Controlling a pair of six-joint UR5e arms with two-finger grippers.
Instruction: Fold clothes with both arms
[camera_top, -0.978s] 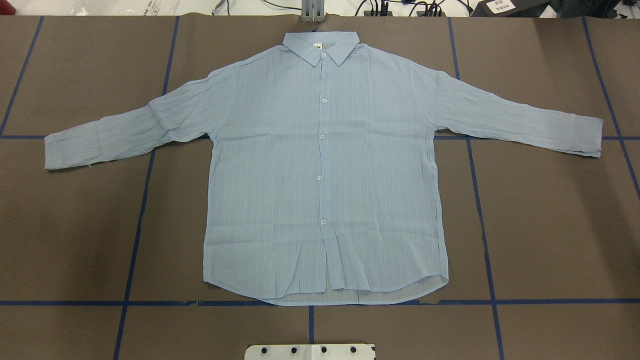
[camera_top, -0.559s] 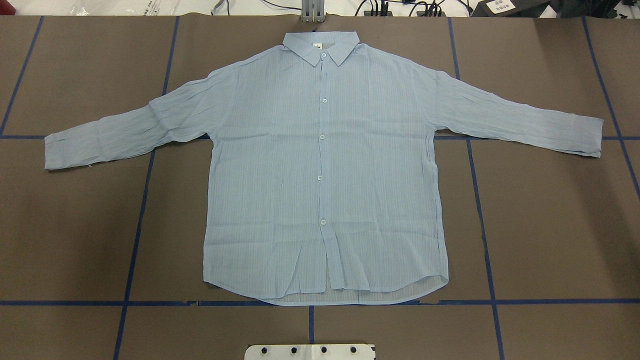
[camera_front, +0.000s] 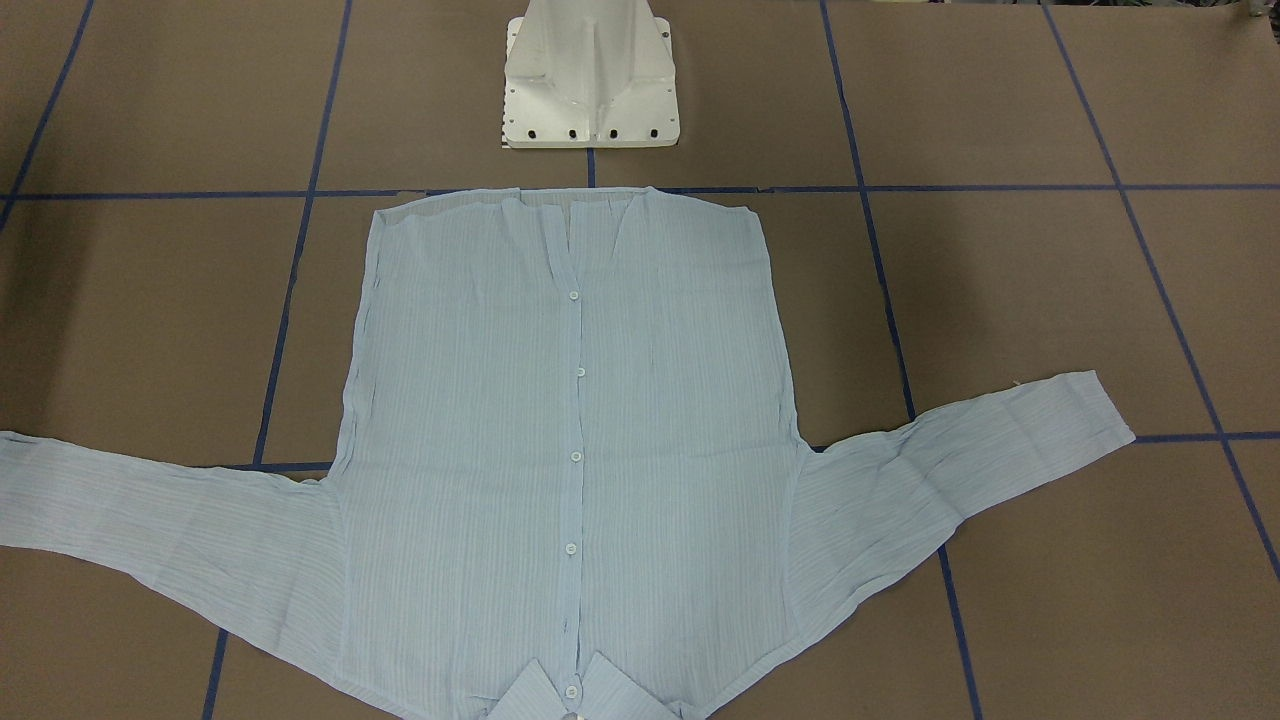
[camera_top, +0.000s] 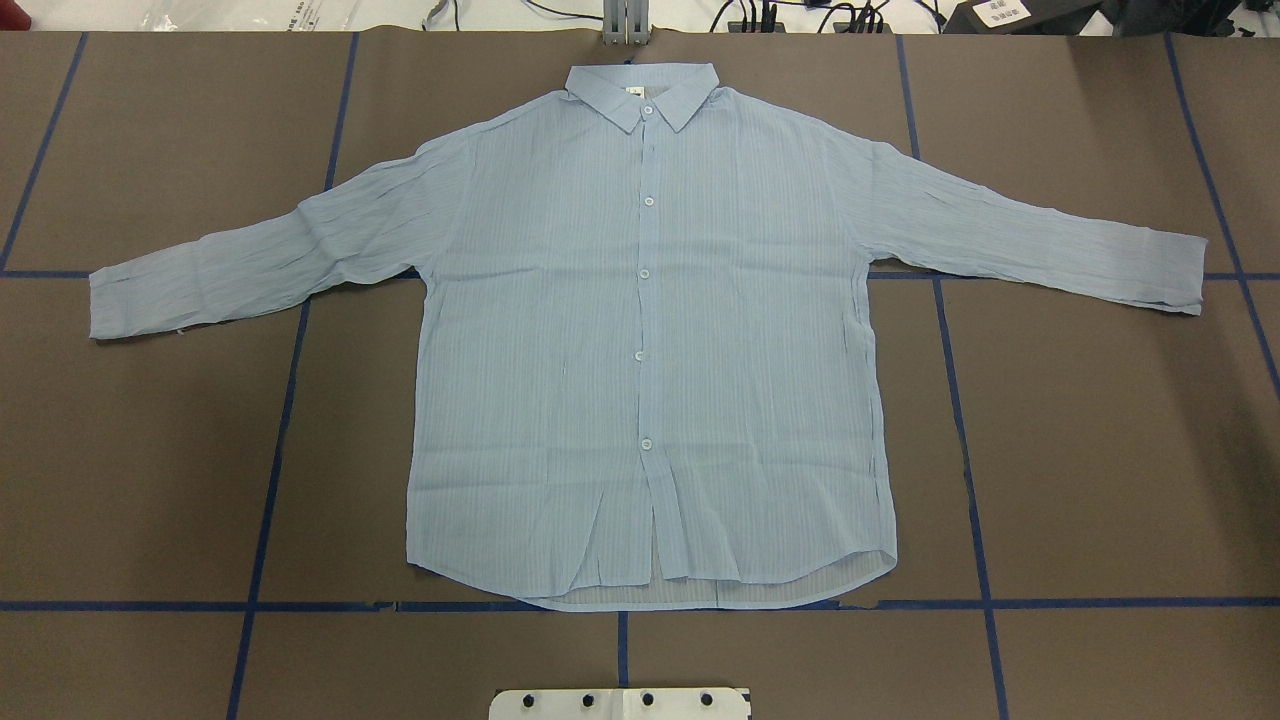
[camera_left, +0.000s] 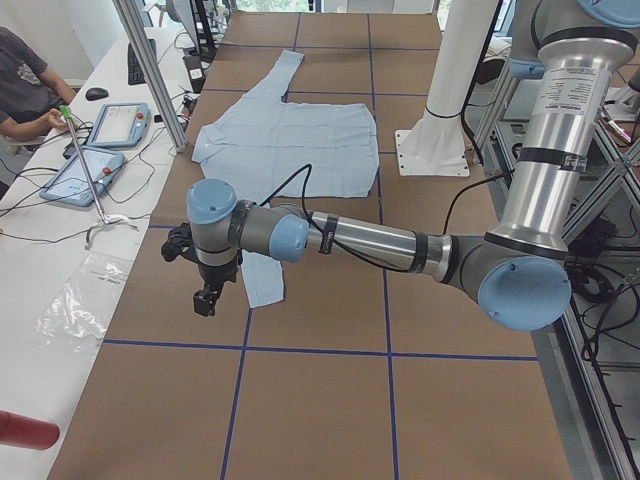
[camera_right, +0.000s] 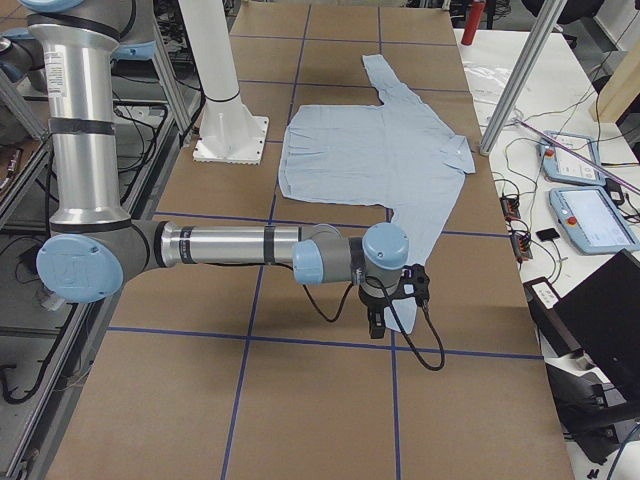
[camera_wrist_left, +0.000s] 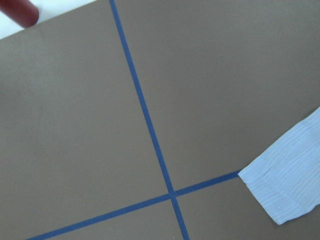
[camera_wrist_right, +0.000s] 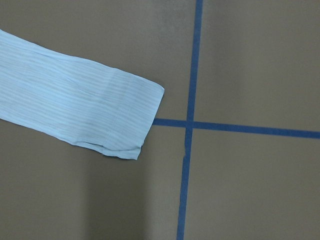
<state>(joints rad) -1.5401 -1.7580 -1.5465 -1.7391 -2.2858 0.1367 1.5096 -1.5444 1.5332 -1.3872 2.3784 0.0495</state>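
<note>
The light-blue striped shirt (camera_top: 640, 350) lies flat and buttoned on the brown table, collar away from the robot and sleeves spread out to both sides; it also shows in the front view (camera_front: 570, 450). My left gripper (camera_left: 205, 298) hangs over the table just beyond the near sleeve's cuff (camera_left: 262, 285); that cuff shows in the left wrist view (camera_wrist_left: 287, 185). My right gripper (camera_right: 376, 325) hangs by the other cuff (camera_wrist_right: 100, 115). I cannot tell whether either gripper is open or shut. Both arms are outside the overhead and front views.
The white pedestal base (camera_front: 590, 90) stands at the shirt's hem side. Blue tape lines (camera_top: 270, 450) grid the table. An operator (camera_left: 20, 90), tablets (camera_left: 85, 175) and a metal post (camera_left: 150, 70) are along the far side. A red object (camera_left: 25, 430) lies off the table corner.
</note>
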